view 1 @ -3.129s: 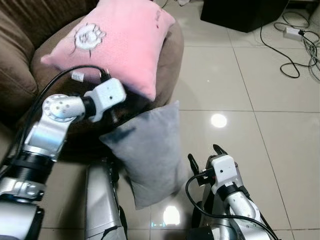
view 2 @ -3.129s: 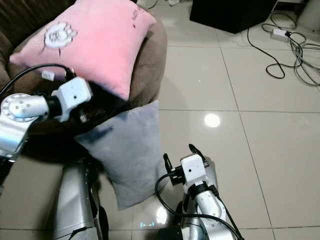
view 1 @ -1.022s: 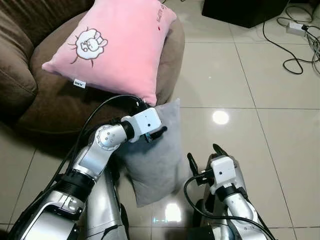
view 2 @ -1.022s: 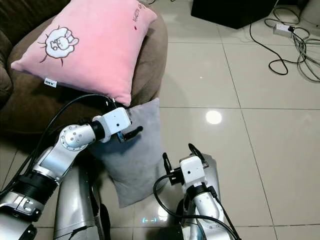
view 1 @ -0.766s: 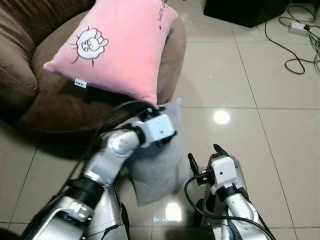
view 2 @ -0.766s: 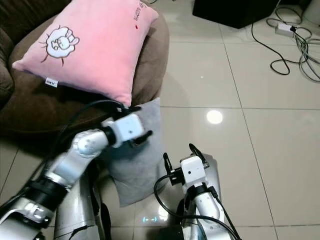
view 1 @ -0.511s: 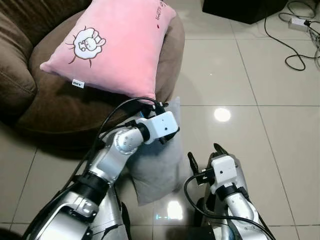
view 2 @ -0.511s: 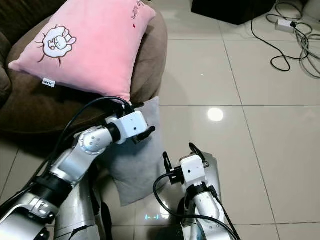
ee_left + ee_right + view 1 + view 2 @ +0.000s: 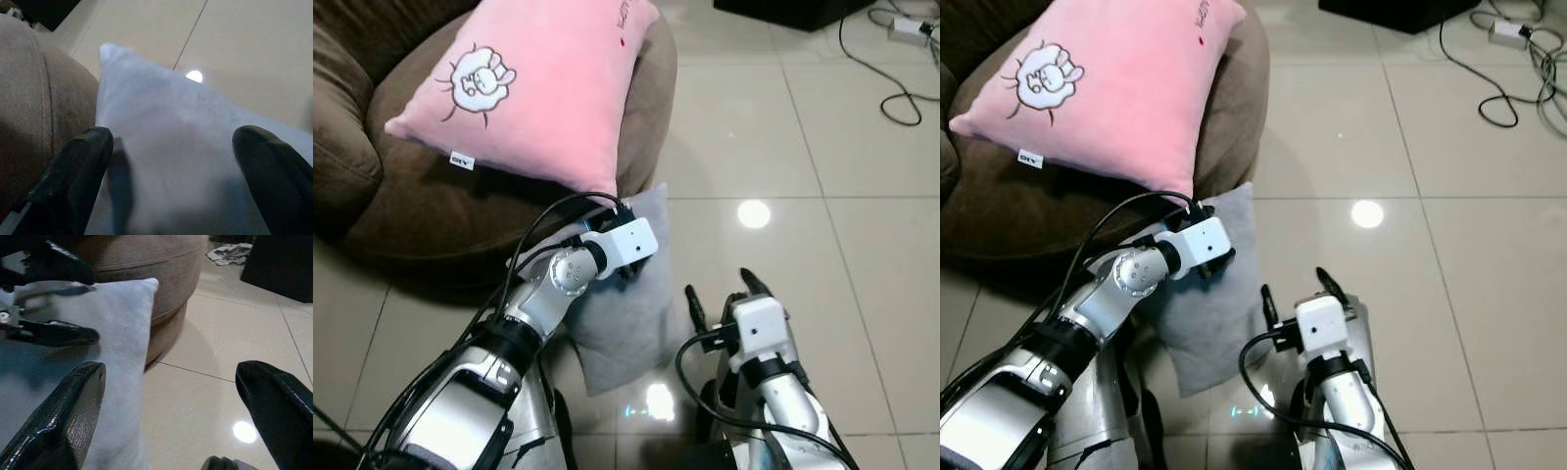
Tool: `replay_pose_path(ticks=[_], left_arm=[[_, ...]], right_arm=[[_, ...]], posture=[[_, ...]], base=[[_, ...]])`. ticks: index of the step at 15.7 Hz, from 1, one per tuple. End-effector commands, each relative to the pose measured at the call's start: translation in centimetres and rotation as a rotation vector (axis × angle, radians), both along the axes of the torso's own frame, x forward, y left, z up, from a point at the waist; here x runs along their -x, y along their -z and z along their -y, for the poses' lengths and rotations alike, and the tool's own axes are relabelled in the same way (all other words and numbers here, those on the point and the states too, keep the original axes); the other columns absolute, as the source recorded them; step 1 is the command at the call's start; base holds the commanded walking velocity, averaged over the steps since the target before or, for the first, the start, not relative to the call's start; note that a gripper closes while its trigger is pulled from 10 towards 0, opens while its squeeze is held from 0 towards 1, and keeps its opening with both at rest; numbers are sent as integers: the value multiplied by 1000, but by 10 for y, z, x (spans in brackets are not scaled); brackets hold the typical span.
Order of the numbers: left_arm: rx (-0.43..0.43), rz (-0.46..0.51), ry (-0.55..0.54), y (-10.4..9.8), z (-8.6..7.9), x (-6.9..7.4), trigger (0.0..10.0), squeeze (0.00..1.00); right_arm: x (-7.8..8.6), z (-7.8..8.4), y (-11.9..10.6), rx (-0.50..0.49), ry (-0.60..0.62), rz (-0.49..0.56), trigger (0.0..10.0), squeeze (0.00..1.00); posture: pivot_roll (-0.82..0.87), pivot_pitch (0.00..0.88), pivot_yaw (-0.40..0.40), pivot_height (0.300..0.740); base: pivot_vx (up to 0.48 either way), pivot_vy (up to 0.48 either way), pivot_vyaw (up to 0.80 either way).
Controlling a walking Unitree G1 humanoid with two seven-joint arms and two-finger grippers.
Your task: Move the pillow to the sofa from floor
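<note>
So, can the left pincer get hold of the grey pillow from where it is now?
Probably yes. The left pincer is open with the grey pillow right between its fingers, and nothing blocks it. The pillow leans against the brown sofa, below the pink pillow.

Grey pillow [image 9: 631, 313] standing on edge on the tiled floor [image 9: 862, 255], leaning against the brown sofa [image 9: 431, 211], top corner free beside the pink pillow [image 9: 533, 83], which lies flat on the sofa seat.
</note>
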State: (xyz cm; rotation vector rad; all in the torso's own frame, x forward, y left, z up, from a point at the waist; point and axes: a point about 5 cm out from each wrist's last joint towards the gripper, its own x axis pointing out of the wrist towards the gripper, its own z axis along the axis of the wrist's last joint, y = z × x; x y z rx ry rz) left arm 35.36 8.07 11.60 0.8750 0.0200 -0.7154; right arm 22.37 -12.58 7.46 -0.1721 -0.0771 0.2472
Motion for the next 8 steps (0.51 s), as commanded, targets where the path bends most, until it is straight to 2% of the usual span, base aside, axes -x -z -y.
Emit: replay_pose_path(ticks=[1, 4, 5, 8], left_arm=[[-26, 11, 4, 1, 1, -2, 10000, 0], [-50, 50, -7, -6, 5, -11, 10000, 0], [-50, 50, -7, -6, 5, -11, 10000, 0], [-47, 121, -5, -25, 13, -21, 10000, 0]], right_arm=[[7, 3, 3, 0, 21, -25, 10000, 0], [21, 9, 6, 5, 63, -53, 10000, 0], [21, 9, 6, 5, 63, -53, 10000, 0], [29, 13, 8, 11, 93, -74, 10000, 0]], posture=[[-49, 280, 58, 429], [-77, 290, 76, 429], [-77, 290, 76, 429], [-95, 293, 87, 429]], base=[[0, 0, 0], [0, 0, 0], [0, 0, 0], [0, 0, 0]])
